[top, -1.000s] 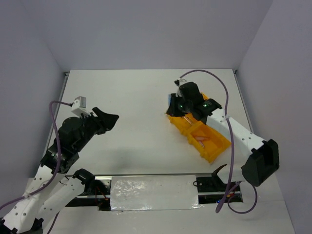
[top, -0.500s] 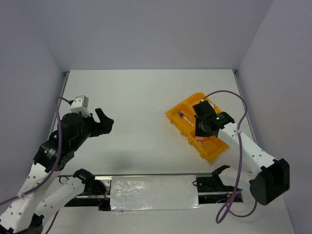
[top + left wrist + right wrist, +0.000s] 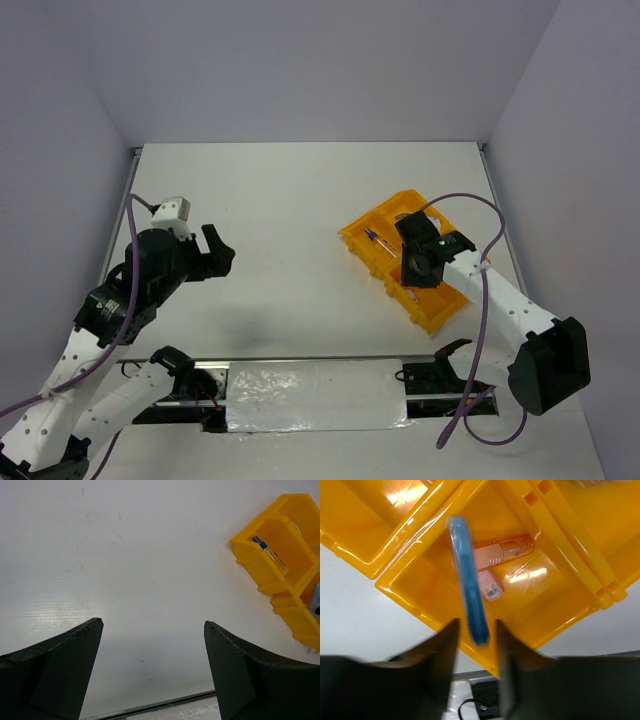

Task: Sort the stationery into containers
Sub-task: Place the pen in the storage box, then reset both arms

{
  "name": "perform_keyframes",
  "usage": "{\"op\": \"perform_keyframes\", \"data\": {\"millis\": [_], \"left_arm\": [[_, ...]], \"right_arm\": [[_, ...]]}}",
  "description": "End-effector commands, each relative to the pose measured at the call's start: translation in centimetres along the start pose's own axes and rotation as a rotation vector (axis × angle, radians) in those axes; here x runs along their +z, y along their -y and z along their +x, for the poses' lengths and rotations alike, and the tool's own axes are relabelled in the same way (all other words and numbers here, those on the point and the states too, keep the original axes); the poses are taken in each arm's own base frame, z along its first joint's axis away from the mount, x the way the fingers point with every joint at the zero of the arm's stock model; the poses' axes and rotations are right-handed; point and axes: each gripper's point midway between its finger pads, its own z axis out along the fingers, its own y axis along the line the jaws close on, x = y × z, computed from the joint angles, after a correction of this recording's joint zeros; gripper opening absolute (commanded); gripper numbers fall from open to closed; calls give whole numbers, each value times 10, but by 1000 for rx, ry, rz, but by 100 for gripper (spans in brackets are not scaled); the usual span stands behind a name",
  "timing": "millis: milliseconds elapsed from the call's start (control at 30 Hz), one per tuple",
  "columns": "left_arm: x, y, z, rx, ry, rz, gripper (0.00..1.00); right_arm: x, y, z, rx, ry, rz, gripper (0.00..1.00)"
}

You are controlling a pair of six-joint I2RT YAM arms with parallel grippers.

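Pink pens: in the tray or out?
In. Both pink pens lie flat together in one compartment of the yellow tray.

The place looks like a robotics lab test cell: a bare white counter (image 3: 290,190) boxed in by plain pale walls (image 3: 300,60), with a left arm (image 3: 150,270) and right arm (image 3: 505,300) bolted at its near edge, trailing purple cables (image 3: 460,196).

We log one pen-like piece (image 3: 468,575) between the right pincer (image 3: 476,628) tips, over two more pen-like pieces (image 3: 506,549) in a tray (image 3: 415,592) compartment; tray well right of left pincer (image 3: 153,624).
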Motion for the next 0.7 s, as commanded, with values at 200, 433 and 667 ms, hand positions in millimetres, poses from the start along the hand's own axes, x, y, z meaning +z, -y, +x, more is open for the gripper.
{"op": "perform_keyframes", "data": {"millis": [200,433,667], "left_arm": [[10,2,-3,23,-1,-7,95],[20,-23,-23,41,36,-199,99],[12,-60,-64,-2,91,-453,99]], "right_arm": [[-22,6,-16,36,94,-14,68],[-101,-20,-78,35,432,-270,98],[-213,26,-108,84,749,-270,100]]}}
